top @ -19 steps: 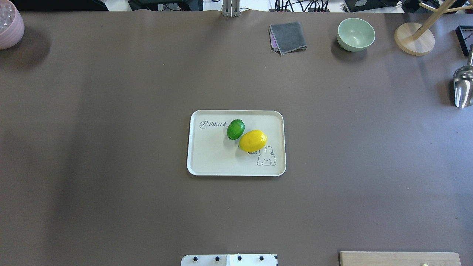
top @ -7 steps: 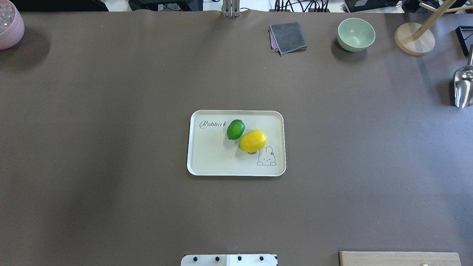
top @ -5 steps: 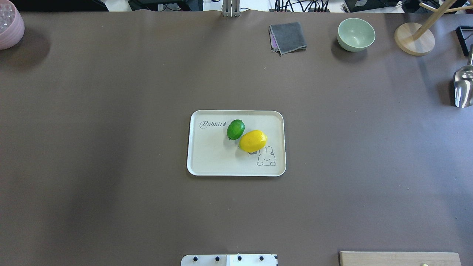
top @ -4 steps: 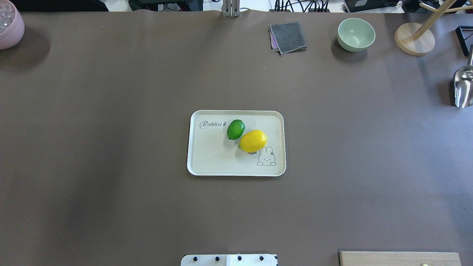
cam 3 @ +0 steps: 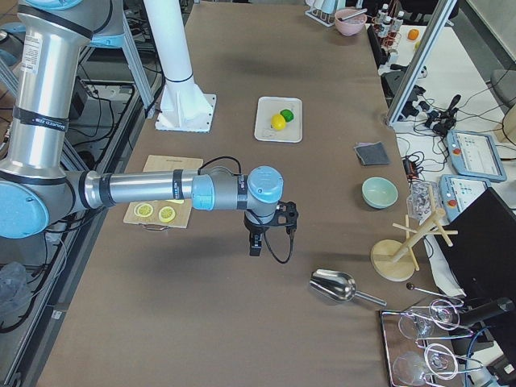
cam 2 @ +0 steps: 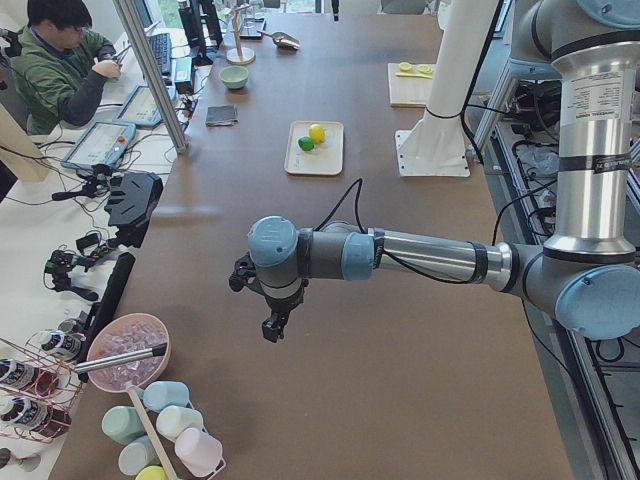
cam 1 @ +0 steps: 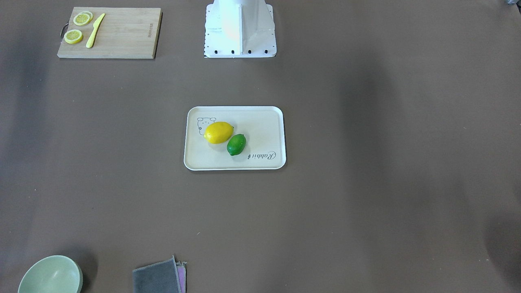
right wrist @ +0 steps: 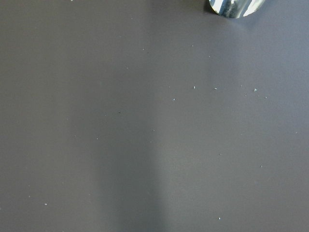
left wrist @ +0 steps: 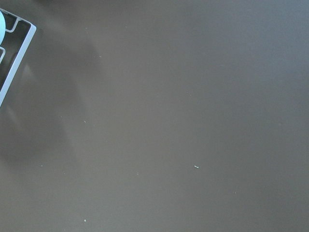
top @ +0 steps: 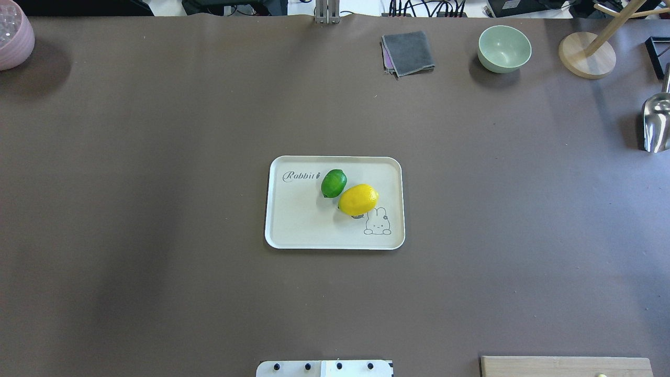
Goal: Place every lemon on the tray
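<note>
The green lemon and the yellow lemon lie side by side, touching, on the cream tray at the table's middle. They also show in the front view, the green lemon and the yellow lemon on the tray. My left gripper hangs over the table's left end, far from the tray; I cannot tell whether it is open. My right gripper hangs over the table's right end; I cannot tell its state either. Neither shows in the overhead or front view.
A wooden cutting board with lemon slices and a yellow knife lies near the robot's base. A green bowl, grey cloth, wooden stand and metal scoop sit at the far right. A pink bowl stands far left.
</note>
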Controlling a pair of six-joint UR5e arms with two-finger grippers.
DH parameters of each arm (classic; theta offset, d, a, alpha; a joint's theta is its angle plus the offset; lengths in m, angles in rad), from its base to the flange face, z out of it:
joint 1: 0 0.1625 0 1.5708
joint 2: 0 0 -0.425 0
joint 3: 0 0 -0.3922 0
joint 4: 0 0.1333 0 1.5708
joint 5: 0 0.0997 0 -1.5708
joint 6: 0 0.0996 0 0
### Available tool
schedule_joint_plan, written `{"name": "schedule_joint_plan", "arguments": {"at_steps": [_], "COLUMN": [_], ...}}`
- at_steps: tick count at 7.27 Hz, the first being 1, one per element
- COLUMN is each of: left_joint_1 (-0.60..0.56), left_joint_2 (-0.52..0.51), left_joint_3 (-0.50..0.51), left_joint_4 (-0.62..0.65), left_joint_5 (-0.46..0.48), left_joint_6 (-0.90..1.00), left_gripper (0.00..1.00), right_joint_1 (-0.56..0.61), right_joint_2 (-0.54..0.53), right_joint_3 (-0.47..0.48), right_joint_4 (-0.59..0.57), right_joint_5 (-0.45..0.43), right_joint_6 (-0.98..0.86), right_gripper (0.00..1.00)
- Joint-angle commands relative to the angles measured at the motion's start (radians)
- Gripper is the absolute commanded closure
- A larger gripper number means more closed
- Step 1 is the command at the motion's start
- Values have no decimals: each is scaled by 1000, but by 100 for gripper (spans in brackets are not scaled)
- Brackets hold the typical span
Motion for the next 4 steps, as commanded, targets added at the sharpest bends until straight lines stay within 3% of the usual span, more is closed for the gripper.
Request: {"name": "schedule_joint_plan", "arguments": {"at_steps": [1, 4], "left_joint_1": [0, 2], "left_joint_2": [0, 0], "left_joint_3": [-1, -9], "left_joint_4": [0, 0], "left_joint_5": [0, 0], "left_joint_6": [0, 0], "left_gripper": [1, 1], "right_joint_1": [-9, -14], "right_joint_2": [-2, 0], "right_joint_3": [0, -2], "right_joint_4": [0, 0], "right_joint_5": [-3, -8], "right_joint_6": [3, 4], "right_gripper": [0, 0]}}
